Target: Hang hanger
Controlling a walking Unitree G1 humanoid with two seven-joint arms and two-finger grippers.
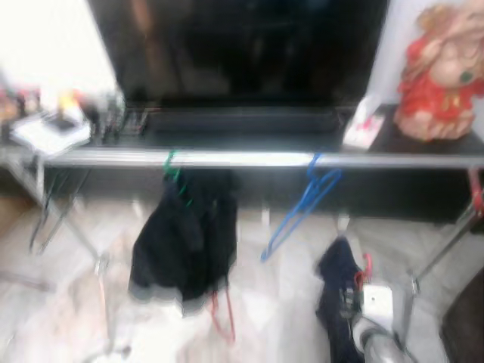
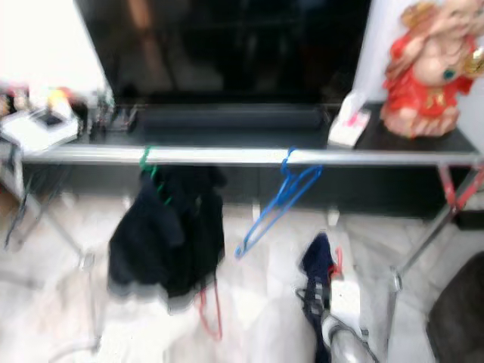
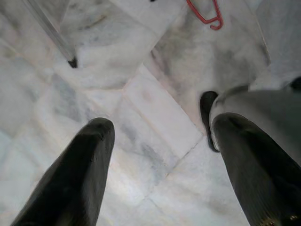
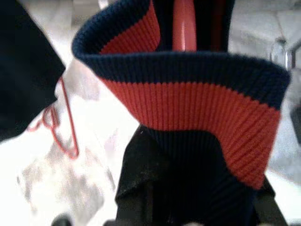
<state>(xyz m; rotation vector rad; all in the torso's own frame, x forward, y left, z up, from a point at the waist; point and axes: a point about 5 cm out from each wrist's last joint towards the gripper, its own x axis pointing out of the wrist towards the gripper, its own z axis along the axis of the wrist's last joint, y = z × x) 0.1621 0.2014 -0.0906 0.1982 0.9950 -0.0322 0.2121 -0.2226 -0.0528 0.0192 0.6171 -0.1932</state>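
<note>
Right pincer (image 1: 349,291) grips ribbed knit garment (image 4: 188,99), red hanger (image 4: 184,26).

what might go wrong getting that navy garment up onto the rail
The right pincer grips the navy and red ribbed knit garment on its red hanger low, well below the silver metal rail. The garment's collar leaves the hook in view, but it may miss the rail. The blue plastic hanger and black hanging garment nearby could be knocked.

A rail (image 1: 249,159) runs across, a screen (image 1: 242,49) behind it. A garment (image 1: 185,242) hangs from the rail's left part, an empty hanger (image 1: 302,204) right of it, a figurine (image 1: 439,72) behind the rail's right end.
</note>
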